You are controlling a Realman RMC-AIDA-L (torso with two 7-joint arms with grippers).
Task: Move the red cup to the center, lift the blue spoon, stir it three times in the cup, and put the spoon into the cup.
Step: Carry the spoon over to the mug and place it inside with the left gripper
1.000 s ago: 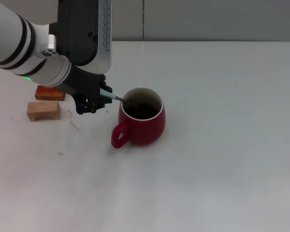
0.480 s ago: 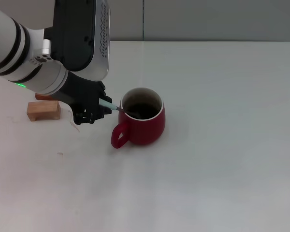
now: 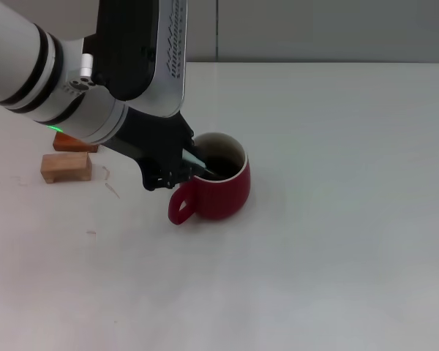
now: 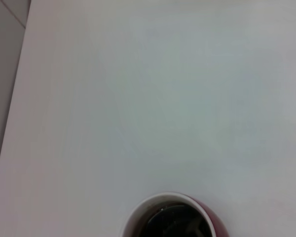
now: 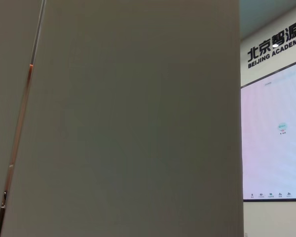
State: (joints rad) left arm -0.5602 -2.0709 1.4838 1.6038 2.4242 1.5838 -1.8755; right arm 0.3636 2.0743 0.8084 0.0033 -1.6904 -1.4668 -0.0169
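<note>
The red cup (image 3: 218,189) stands near the middle of the white table, its handle toward the front left. My left gripper (image 3: 174,170) hangs at the cup's left rim, shut on the blue spoon (image 3: 198,162). Only a short pale piece of the spoon's handle and its dark neck show, slanting down over the rim into the cup's dark inside. The left wrist view catches the cup's cream rim (image 4: 160,198) and dark inside at its lower edge. My right gripper is out of view; its wrist camera faces a wall.
Two small wooden blocks lie on the left of the table: a tan one (image 3: 66,167) and, behind it, an orange-brown one (image 3: 74,144) partly hidden by my left arm. White tabletop (image 3: 336,219) stretches right of and in front of the cup.
My left gripper has moved right, up to the cup's rim. The spoon has gone deeper into the cup, so less of its handle shows. The cup has stayed put.
</note>
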